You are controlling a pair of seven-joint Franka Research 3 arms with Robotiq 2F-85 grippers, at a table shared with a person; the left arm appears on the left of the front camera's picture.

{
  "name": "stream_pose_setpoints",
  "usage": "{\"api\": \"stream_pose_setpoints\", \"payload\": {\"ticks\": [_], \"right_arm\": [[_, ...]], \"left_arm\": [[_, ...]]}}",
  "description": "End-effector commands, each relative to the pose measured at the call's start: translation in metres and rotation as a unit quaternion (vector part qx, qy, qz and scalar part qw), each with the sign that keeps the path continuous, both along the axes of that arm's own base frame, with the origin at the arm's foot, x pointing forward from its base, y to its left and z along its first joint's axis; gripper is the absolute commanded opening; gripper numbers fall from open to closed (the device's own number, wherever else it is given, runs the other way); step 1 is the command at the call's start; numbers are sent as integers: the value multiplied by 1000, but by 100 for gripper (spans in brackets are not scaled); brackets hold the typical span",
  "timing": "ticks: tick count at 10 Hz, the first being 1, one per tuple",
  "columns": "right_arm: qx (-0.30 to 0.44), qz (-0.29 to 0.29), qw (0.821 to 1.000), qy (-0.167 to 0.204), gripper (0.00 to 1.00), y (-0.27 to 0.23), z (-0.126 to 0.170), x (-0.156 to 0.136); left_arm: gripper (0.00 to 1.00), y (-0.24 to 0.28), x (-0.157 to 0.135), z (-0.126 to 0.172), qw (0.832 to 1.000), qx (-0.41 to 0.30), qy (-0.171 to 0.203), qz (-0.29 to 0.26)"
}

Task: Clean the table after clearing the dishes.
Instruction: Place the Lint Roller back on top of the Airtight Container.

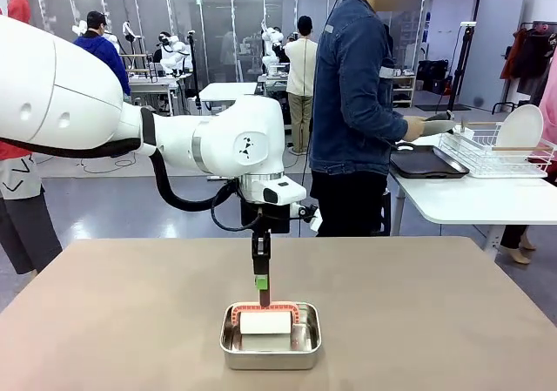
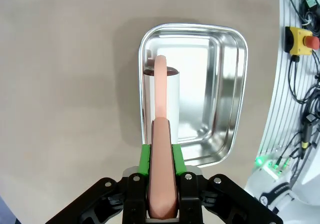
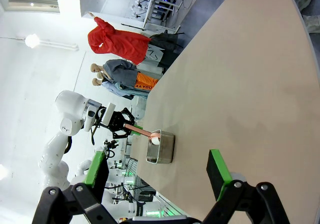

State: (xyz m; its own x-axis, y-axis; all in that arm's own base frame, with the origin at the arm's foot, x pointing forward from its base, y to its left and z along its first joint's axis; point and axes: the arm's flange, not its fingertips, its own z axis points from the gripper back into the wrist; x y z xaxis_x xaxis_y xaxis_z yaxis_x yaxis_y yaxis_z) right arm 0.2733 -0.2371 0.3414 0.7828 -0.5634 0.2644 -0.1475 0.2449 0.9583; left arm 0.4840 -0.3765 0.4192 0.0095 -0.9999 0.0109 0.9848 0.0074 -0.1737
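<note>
My left gripper (image 1: pixel 261 285) points straight down over the tan table (image 1: pixel 104 321), shut on the salmon handle (image 2: pixel 162 184) of a cleaning roller. The white roll (image 2: pixel 170 102) at the handle's end lies inside a small steel pan (image 1: pixel 271 336) near the table's front middle. In the right wrist view my right gripper (image 3: pixel 157 169) is open with nothing between its green-padded fingers (image 3: pixel 218 165), well off from the pan (image 3: pixel 161 146). One white plate (image 1: pixel 520 128) of the dishes stands on edge in a wire rack (image 1: pixel 492 154) on the white side table.
A person in a denim jacket (image 1: pixel 352 86) stands beyond the far edge, turned to the white side table (image 1: pixel 470 201), with a hand (image 1: pixel 418 128) by the rack. A dark tray (image 1: pixel 426 163) lies there. An emergency-stop box (image 2: pixel 300 39) and cables sit at the table's near side.
</note>
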Motion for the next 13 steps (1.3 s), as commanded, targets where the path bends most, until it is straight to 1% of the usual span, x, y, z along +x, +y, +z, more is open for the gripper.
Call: {"api": "stream_pose_setpoints", "payload": {"ticks": [1, 2, 4, 6, 8, 9, 13], "right_arm": [[-1, -4, 1000, -6, 100, 3, 2, -2], [-1, -4, 1000, -6, 100, 3, 2, -2], [-1, -4, 1000, -6, 100, 3, 2, -2], [-1, -4, 1000, -6, 100, 3, 2, -2], [-1, -4, 1000, -6, 100, 3, 2, -2], [-1, -4, 1000, -6, 100, 3, 2, -2], [-1, -4, 1000, -6, 100, 3, 2, -2]], "left_arm": [[21, 3, 11, 0, 1000, 7, 15, -6], [21, 4, 14, -2, 1000, 7, 17, -4], [47, 4, 13, 2, 1000, 5, 8, 1], [70, 3, 11, 7, 1000, 1, 2, 2], [92, 6, 10, 12, 1000, -10, 1, 12], [100, 7, 9, 14, 1000, -10, -2, 14], [100, 13, 6, 16, 1000, -13, -9, 21]]}}
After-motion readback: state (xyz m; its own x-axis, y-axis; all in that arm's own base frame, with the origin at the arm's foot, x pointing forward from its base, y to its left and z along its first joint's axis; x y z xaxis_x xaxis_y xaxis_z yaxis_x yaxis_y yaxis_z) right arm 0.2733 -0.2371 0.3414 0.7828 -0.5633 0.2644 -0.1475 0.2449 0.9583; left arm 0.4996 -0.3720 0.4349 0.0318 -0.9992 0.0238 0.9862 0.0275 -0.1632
